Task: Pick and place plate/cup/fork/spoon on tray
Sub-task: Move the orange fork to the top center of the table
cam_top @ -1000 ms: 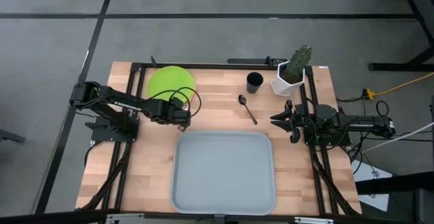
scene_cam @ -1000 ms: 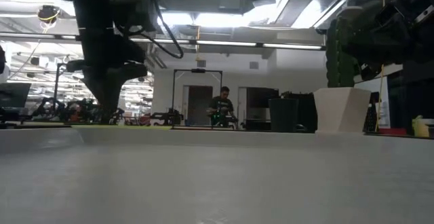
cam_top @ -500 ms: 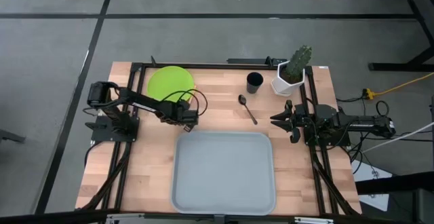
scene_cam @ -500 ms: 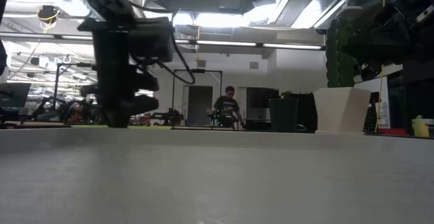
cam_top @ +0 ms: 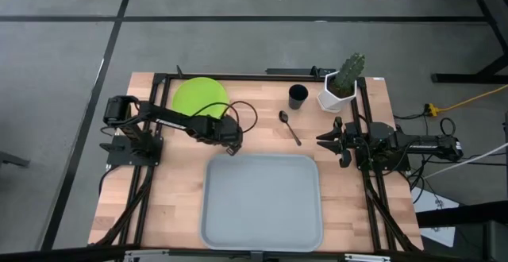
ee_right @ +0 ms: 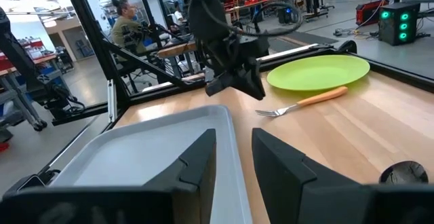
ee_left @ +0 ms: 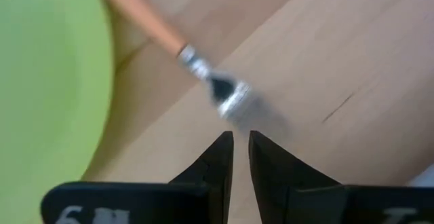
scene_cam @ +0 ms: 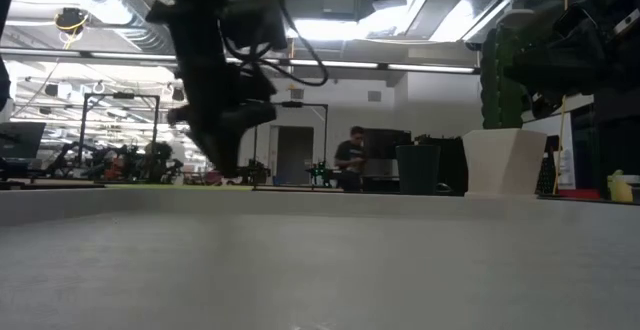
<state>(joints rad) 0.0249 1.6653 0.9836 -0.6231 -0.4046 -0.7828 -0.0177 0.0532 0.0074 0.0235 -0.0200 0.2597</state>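
Over the last second the left gripper (cam_top: 233, 144) has been carried rightward from beside the plate (cam_top: 199, 96) toward the tray's (cam_top: 262, 242) far left corner, its fingers nearly closed on nothing. A grasp of the fork (ee_right: 300, 104) is judged imminent. The fork, orange-handled with silver tines, lies on the bench (cam_top: 255, 107) just beside the lime-green plate. The right gripper (cam_top: 325, 139) waits at the right edge, parted.

Wooden table (cam_top: 159, 198) bears tray (cam_top: 262, 202), plate (cam_top: 198, 95), cup (cam_top: 298, 96), spoon (cam_top: 289, 127), fork (ee_right: 302, 103), cactus pot (cam_top: 336, 97)
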